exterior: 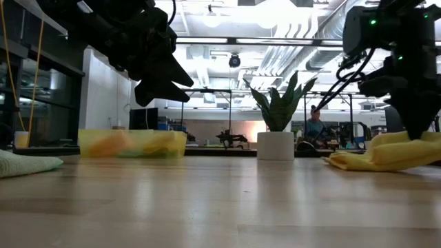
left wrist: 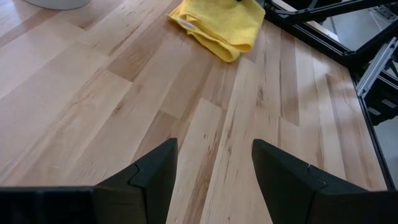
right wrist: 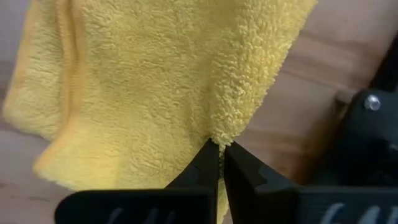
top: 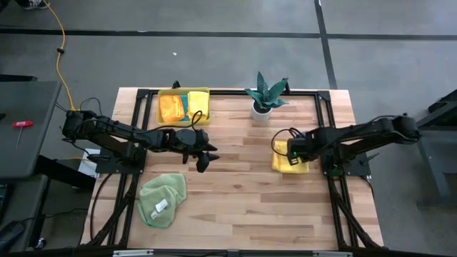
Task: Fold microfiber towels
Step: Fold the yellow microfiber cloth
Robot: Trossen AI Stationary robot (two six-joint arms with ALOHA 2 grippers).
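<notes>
Two fingers of the right gripper (right wrist: 221, 149) were pressed together on a pinch of the yellow towel (right wrist: 155, 81), catching a raised tuck of pile near its edge. That towel (top: 290, 158) lay bunched at the right side of the table (top: 243, 200), just in front of the potted plant (top: 265, 96) and slightly to its right. The step in hand looked like the start of moving the towel: a grip taken, nothing lifted yet. The next move probably called for shifting the whole towel left, toward the middle of the table. Its long axis seemed to run from the plant toward the table's front edge, though the bunching made this uncertain. The left gripper (top: 202, 158) hovered spread and empty, left of the plant, beyond the green towel (top: 161, 200).
</notes>
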